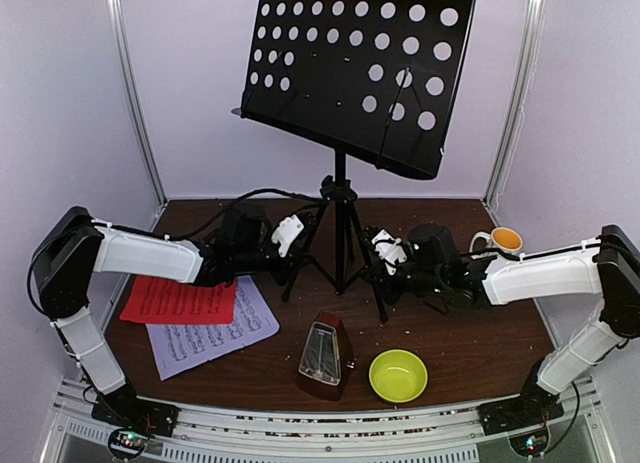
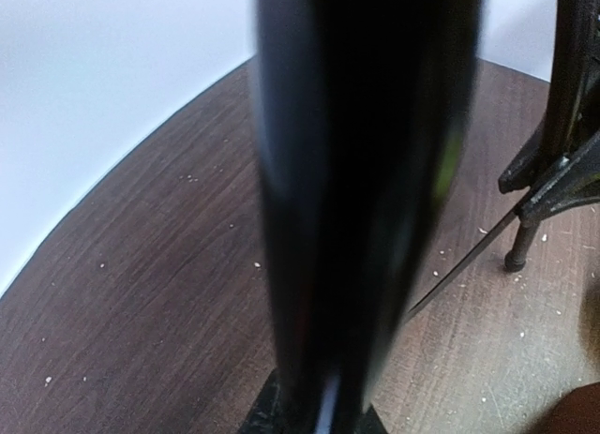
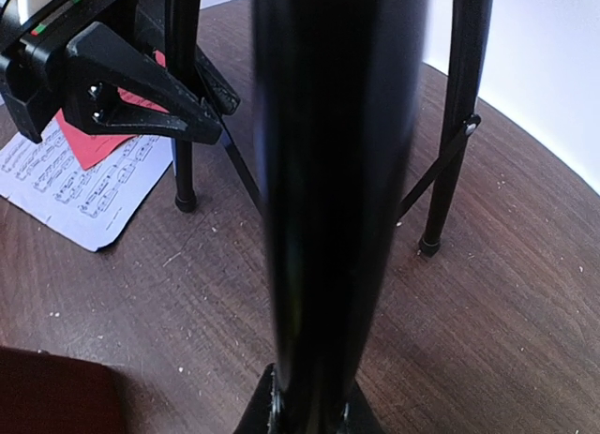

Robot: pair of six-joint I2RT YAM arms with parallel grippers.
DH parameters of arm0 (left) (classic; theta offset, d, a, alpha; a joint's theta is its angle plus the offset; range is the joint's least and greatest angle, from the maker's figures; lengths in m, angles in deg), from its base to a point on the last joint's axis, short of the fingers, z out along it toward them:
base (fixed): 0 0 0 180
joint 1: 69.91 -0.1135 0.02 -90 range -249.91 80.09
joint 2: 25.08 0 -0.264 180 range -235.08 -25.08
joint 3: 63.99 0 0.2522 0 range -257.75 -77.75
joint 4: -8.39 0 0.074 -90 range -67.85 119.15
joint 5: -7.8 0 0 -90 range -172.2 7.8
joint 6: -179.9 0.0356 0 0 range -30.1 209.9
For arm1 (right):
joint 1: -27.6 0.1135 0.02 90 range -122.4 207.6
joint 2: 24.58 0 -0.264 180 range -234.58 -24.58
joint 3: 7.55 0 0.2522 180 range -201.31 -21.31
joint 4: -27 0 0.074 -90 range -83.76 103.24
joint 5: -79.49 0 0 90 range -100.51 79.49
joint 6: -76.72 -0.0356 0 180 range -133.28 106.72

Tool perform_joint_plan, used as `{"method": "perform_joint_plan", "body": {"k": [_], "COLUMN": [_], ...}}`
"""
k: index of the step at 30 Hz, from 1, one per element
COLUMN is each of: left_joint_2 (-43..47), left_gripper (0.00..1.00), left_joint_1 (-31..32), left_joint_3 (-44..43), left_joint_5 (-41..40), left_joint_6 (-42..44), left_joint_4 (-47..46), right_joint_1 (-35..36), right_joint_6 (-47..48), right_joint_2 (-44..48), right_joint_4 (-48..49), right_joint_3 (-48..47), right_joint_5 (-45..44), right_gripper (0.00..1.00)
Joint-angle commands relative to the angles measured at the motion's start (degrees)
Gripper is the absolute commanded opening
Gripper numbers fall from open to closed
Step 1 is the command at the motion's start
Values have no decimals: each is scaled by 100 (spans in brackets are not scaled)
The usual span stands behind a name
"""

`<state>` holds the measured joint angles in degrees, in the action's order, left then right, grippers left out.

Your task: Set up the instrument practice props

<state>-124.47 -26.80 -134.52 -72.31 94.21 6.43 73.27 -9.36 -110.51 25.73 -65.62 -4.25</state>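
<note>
The black music stand point(image 1: 340, 213) stands upright at the middle back of the table, its perforated desk point(image 1: 355, 68) tilted overhead. My left gripper point(image 1: 290, 251) is shut on its left tripod leg point(image 2: 356, 209), which fills the left wrist view. My right gripper point(image 1: 388, 265) is shut on the right tripod leg point(image 3: 337, 200). The red sheet point(image 1: 180, 301) lies partly over the white printed sheet point(image 1: 215, 335) at the left front; both also show in the right wrist view point(image 3: 89, 176). The brown pyramid metronome point(image 1: 323, 358) stands at the front middle.
A yellow-green bowl point(image 1: 398, 375) sits at the front, right of the metronome. A patterned white mug point(image 1: 497, 241) stands at the back right behind my right arm. White walls close in the table on three sides. Small crumbs dot the wood.
</note>
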Motion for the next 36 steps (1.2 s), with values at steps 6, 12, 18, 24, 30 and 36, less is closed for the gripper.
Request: {"method": "perform_joint_plan", "body": {"k": [6, 12, 18, 24, 30, 36], "left_joint_2": [-163, -309, -400, -396, -438, -542], "left_gripper": [32, 40, 31, 30, 31, 29], "left_joint_1": [-225, -228, -232, -227, -228, -232], "left_joint_3": [-78, -202, -252, -273, -265, -344], "left_joint_5": [256, 372, 398, 459, 513, 521], "left_joint_6": [15, -2, 68, 78, 154, 148], "left_joint_4": [403, 419, 528, 501, 552, 540], "right_joint_1": [-269, -267, -269, -269, -278, -287], "right_joint_6": [375, 629, 666, 644, 659, 641], "right_joint_2": [-279, -456, -381, -304, -493, -801], "right_joint_4": [-406, -375, -417, -341, -196, -195], "right_joint_3": [-415, -610, -507, -180, -169, -406], "right_joint_5": [164, 506, 556, 477, 331, 192], "right_gripper": [0, 0, 20, 45, 42, 31]}}
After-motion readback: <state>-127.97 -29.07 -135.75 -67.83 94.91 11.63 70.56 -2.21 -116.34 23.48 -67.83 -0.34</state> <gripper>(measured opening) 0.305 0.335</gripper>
